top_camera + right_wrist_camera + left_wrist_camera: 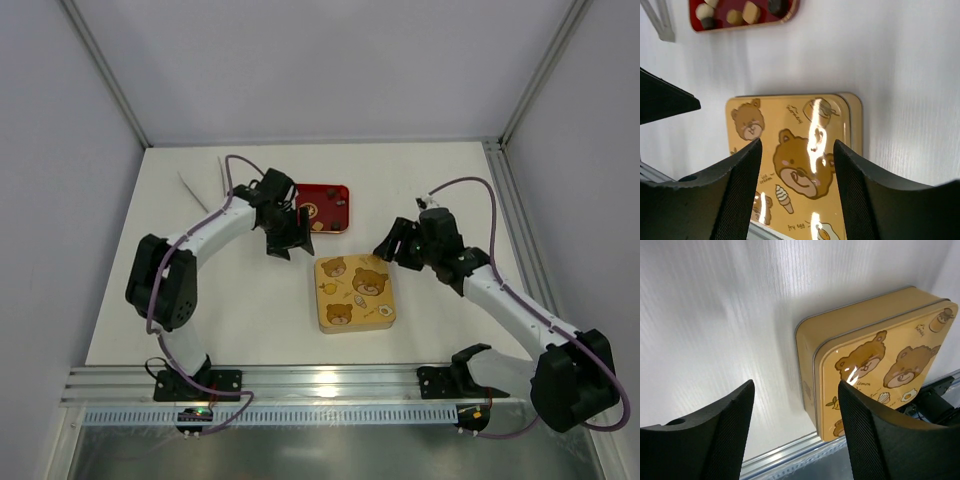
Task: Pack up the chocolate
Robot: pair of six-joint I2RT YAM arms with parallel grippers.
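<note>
left end effector [795, 386] released, empty | right end effector [797, 142] released, empty | square gold bear-print tin [355, 293] just ahead of both, lid on | small brown, tan chocolate pieces [742, 14] in red rectangular tray [762, 19] beyond right end effector | packing judged unfinished

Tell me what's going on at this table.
It's a chocolate-packing job. The square gold tin printed with cartoon bears sits closed. The left gripper and the right gripper hover open on either side of it, and neither holds anything. A few small brown and tan chocolate pieces lie in the small red tray behind the tin.
</note>
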